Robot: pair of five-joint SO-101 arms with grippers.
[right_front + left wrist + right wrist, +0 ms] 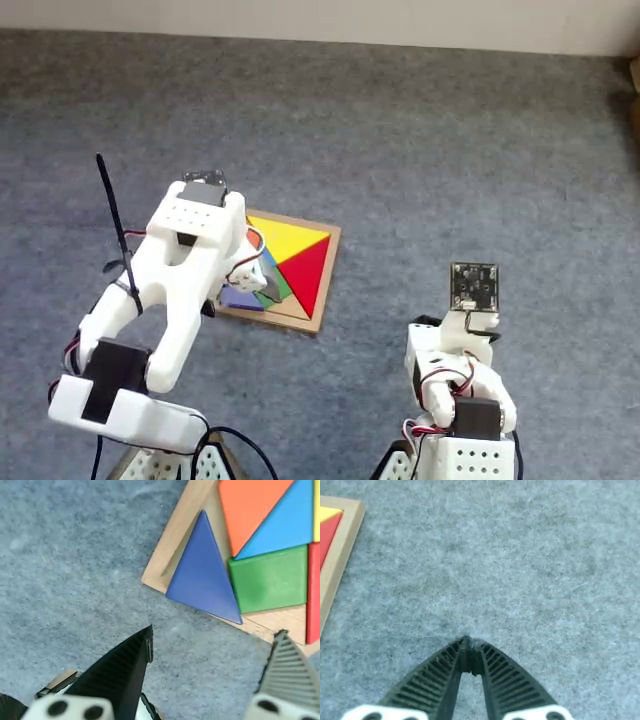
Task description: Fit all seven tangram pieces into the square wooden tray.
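The square wooden tray lies on the grey carpet with a yellow triangle and a red triangle in it. The left wrist view also has an orange triangle, a light blue piece and a green square inside the tray. A dark blue triangle lies askew, its lower edge resting over the tray's rim at a corner. My left gripper hovers open just outside that corner, holding nothing. My right gripper is shut and empty over bare carpet, away from the tray edge.
The left arm covers the tray's left side from above. The right arm sits folded near the front, right of the tray. A black cable rises beside the left arm. Open carpet surrounds the tray.
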